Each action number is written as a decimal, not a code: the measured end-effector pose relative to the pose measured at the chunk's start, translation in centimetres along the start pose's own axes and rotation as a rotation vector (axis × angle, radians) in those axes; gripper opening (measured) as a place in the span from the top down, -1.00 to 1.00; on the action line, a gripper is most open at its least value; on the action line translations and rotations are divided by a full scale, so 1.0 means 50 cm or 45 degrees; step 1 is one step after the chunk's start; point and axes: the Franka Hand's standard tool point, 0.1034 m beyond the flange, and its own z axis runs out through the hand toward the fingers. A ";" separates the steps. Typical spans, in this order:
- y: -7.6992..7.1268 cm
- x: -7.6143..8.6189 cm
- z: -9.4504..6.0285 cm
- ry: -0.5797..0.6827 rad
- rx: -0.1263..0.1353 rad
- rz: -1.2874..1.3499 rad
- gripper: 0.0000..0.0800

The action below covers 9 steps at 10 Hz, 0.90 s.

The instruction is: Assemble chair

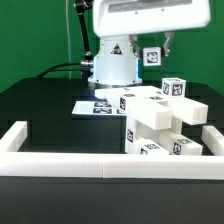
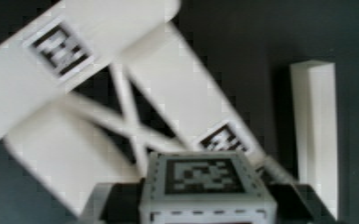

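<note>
The chair parts point(image 1: 160, 125) stand as a chunky white cluster of slabs and bars with black-and-white tags, at the exterior view's right, just behind the front rail. My gripper point(image 1: 165, 43) hangs high above them, near the robot's base. It is shut on a small white tagged block point(image 1: 152, 57). In the wrist view that block point(image 2: 201, 182) fills the space between the dark jaws of the gripper point(image 2: 201, 200), tag facing the camera. Far beneath it lie a tagged slab point(image 2: 60, 60), crossing bars point(image 2: 176, 90) and a separate upright bar point(image 2: 309, 110).
A long white border rail point(image 1: 60, 163) runs along the table's front and turns back at both ends. The marker board point(image 1: 98, 106) lies flat on the black table behind the parts. The robot's white base point(image 1: 113, 62) stands at the back.
</note>
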 end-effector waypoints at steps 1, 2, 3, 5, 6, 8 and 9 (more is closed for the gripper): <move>0.009 0.011 0.003 0.006 -0.016 -0.043 0.28; 0.016 0.018 0.002 0.011 -0.018 -0.077 0.28; 0.013 0.016 0.004 0.008 -0.018 -0.076 0.28; 0.013 0.015 0.005 0.006 -0.019 -0.076 0.28; 0.016 0.020 0.008 0.005 -0.021 -0.103 0.28; 0.026 0.071 0.007 0.023 -0.036 -0.184 0.28; 0.024 0.078 0.004 0.031 -0.038 -0.195 0.28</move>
